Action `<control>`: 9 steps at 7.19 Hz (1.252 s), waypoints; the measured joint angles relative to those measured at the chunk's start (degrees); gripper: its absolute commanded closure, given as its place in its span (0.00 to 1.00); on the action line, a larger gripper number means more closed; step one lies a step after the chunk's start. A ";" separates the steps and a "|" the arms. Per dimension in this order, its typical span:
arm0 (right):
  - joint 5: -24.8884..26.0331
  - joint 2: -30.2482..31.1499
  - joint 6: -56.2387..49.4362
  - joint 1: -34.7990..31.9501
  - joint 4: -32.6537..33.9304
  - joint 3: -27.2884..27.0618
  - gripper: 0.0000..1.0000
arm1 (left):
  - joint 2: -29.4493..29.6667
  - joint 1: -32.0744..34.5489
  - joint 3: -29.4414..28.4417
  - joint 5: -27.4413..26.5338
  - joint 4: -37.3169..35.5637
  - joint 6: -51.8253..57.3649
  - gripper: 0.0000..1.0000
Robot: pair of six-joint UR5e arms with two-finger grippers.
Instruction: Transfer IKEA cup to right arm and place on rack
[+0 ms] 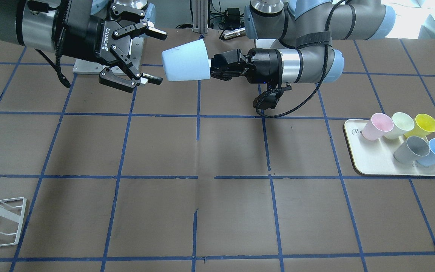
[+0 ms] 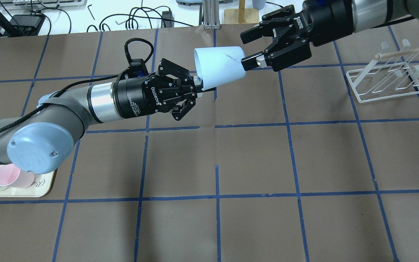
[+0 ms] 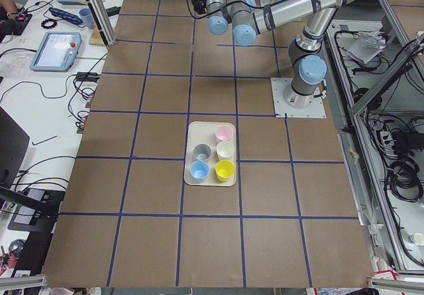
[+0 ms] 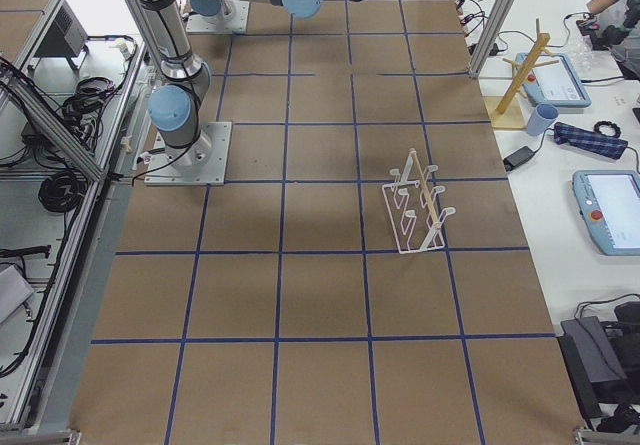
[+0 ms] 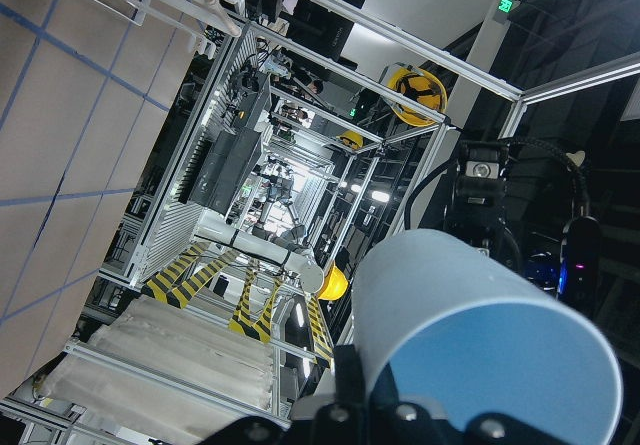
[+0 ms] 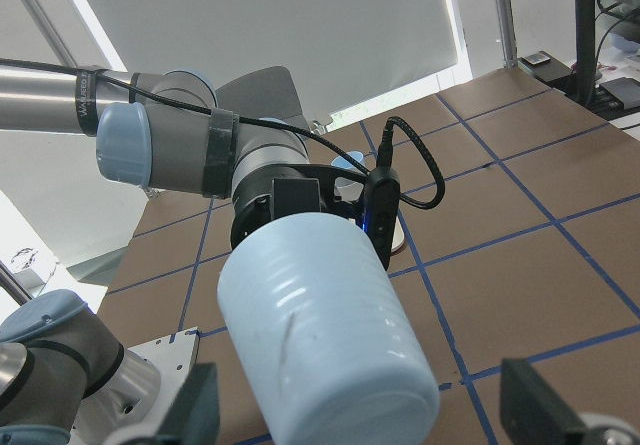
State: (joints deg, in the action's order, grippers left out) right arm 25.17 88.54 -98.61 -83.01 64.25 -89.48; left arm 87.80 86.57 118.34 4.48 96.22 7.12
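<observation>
The left gripper (image 2: pixel 197 83) pinched the IKEA cup (image 2: pixel 219 67). The right gripper (image 2: pixel 248 51) had its fingers spread beside it. The rack (image 2: pixel 387 78) had no cup

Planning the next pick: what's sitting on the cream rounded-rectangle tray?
On the cream tray: five upright plastic cups, pink, pale green, yellow, grey and sky-blue. The pink one hides most of the tray's printed lettering.

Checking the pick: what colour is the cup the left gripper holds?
Pale blue; the cup shows best overhead.
</observation>
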 measured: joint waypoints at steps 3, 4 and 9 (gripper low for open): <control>-0.22 -0.54 0.06 -1.15 0.09 -0.23 0.00 | 0.00 0.91 -0.07 0.14 -0.13 -0.02 1.00; -0.17 -0.53 0.00 -1.25 0.16 -0.81 0.00 | -0.02 1.30 -0.10 0.16 -0.24 -0.01 1.00; -0.48 0.04 0.78 -1.31 0.31 -3.62 0.53 | -0.04 1.66 -0.13 0.16 -0.41 0.00 1.00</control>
State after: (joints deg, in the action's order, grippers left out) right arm 24.70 88.58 -97.83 -84.33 64.56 -93.10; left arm 87.76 88.23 118.21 4.64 95.81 7.12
